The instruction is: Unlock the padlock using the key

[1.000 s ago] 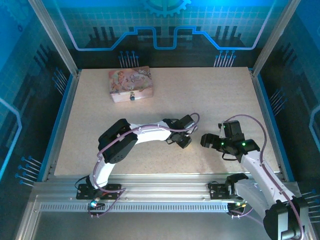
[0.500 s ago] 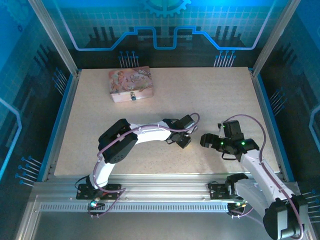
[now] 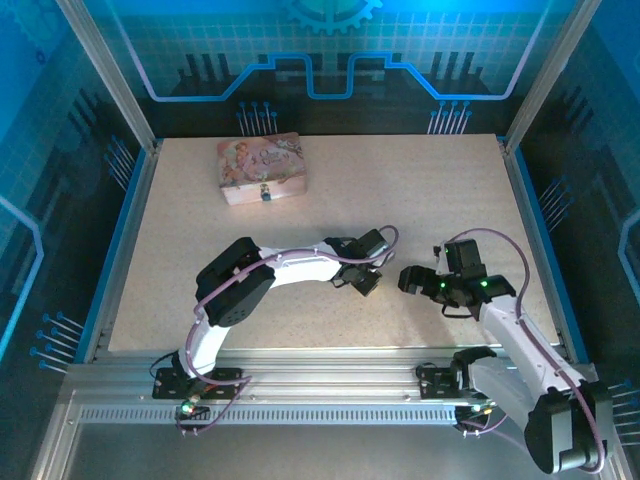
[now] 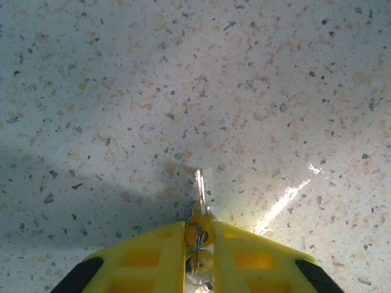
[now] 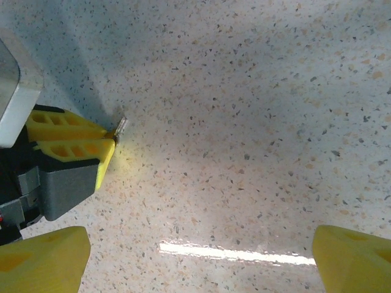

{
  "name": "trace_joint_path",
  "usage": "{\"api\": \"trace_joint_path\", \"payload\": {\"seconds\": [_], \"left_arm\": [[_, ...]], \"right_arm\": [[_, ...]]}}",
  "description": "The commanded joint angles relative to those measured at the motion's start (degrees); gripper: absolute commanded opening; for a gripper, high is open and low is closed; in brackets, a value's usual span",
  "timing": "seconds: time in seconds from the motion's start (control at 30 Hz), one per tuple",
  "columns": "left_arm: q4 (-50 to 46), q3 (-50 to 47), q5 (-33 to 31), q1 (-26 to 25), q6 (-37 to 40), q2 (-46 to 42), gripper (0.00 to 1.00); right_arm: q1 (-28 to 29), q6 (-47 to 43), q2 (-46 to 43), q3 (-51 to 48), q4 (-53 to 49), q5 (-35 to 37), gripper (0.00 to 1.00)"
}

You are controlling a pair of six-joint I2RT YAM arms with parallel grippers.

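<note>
pink box (image 3: 262, 168) lettering illegible — left gripper (image 4: 198, 231) pinches key (image 4: 199, 186).

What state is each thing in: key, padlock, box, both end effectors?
key: gripped, blade sticking out
left end effector: shut on key
right end effector: open, empty
pink box: lid closed
padlock: on pink box front, locked or not unclear

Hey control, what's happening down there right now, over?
Left gripper shut on key, blade poking out. Right gripper open, empty. Padlock on pink box, far left, untouched.
</note>
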Motion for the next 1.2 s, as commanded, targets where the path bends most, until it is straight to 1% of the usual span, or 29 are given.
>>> {"api": "trace_joint_path", "payload": {"seconds": [0.0, 0.3, 0.63, 0.83, 1.17], "left_arm": [[1.7, -2.2, 2.1, -0.2, 1.2, 0.7, 0.13], [5.0, -6.1, 2.6, 0.3, 0.8, -0.7, 0.08], [10.3, -9.6, 4.8, 0.8, 0.1, -2.2, 0.0], [13.3, -11.6, 6.3, 1.2, -0.4, -3.5, 0.0], [17.7, -15.5, 9.2, 2.5, -1.8, -6.1, 0.0]], "right_arm": [[-1.5, 0.6, 1.2, -1.1, 1.4, -3.1, 0.94], [-5.2, 1.8, 4.8, -3.6, 6.8, -10.5, 0.94], [-9.0, 3.0, 7.2, -5.4, 11.1, -16.4, 0.92], [-10.0, 3.6, 8.7, -6.0, 12.9, -18.9, 0.9], [-10.1, 5.5, 11.2, -6.5, 16.1, -21.4, 0.87]]}}
